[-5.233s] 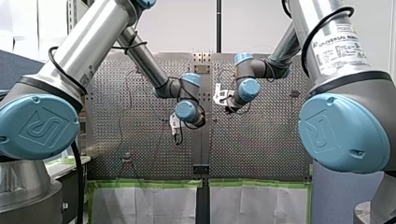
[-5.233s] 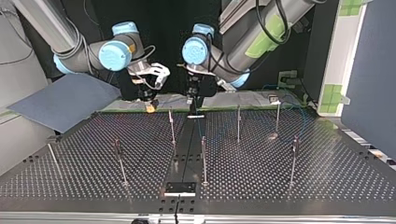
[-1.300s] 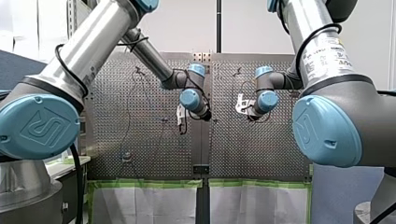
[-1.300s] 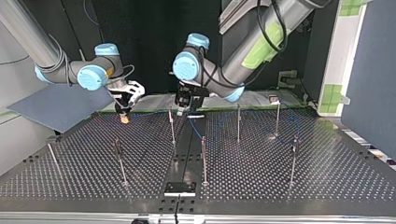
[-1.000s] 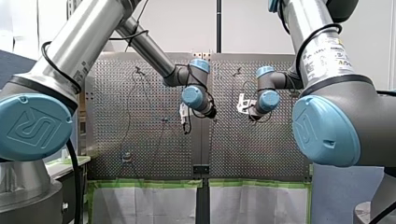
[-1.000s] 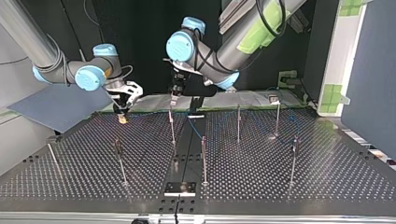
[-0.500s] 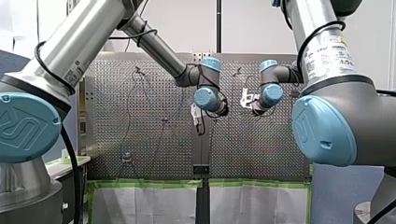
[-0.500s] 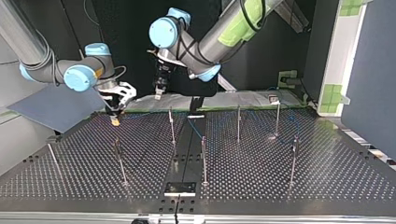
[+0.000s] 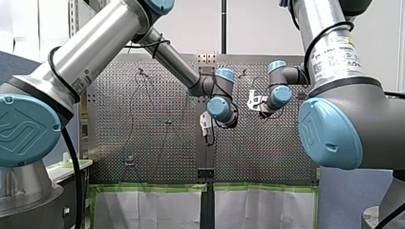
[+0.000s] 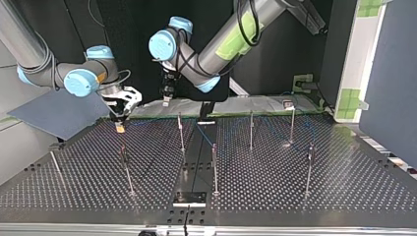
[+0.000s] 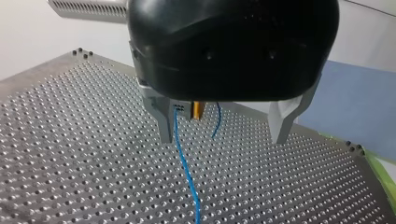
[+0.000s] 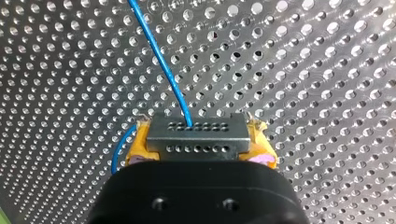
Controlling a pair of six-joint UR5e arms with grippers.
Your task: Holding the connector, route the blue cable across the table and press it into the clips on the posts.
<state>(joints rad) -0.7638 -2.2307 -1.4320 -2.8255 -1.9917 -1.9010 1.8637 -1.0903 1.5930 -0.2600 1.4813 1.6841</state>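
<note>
Facing thin upright posts standing well apart over the surface; finding open lanes between them; meeting the blue cable running low between the two middle posts.

Table shiny perf. metal, posts shiny metal, cable smooth blue plastic, connector dull grey metal.

Cable: leaves the frame in the left wrist view; too thin to trace in the front view.
Clips: too small in the top view to tell whether the cable sits in any.
Connector: rear hidden by the right gripper body.
Pads: only edges show beside the connector.
Arms: cut off at the top view's upper edge.
</note>
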